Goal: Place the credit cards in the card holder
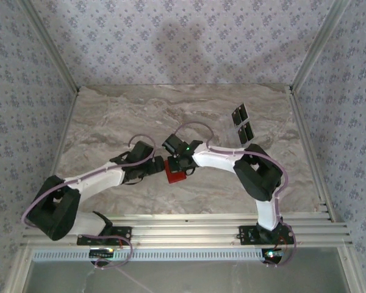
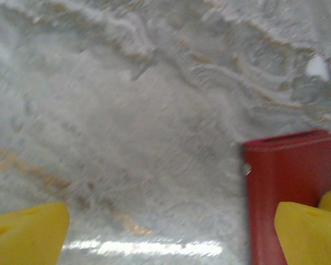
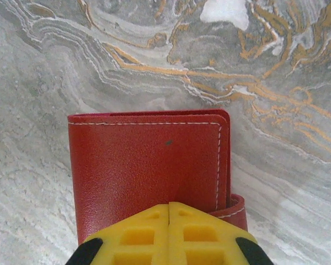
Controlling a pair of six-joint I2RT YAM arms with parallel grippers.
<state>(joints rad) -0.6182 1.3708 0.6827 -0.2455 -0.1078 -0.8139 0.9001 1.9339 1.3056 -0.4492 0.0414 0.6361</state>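
Two credit cards (image 1: 239,115) lie loose on the counter (image 1: 122,116), well apart from both of your hands, out past your right hand (image 3: 169,212). None of them is in the card holder (image 3: 146,171), so the task looks barely begun. The red holder lies flat and folded shut between your hands. Your right hand is clenched, its yellow tips pressed together over the holder's near edge; whether it pins the leather, you cannot tell. Your left hand (image 2: 168,232) is released, fingers spread wide, with the holder just beside its right finger. Left to do, as I judge it: open the holder, fetch each card, and slide it into a pocket.
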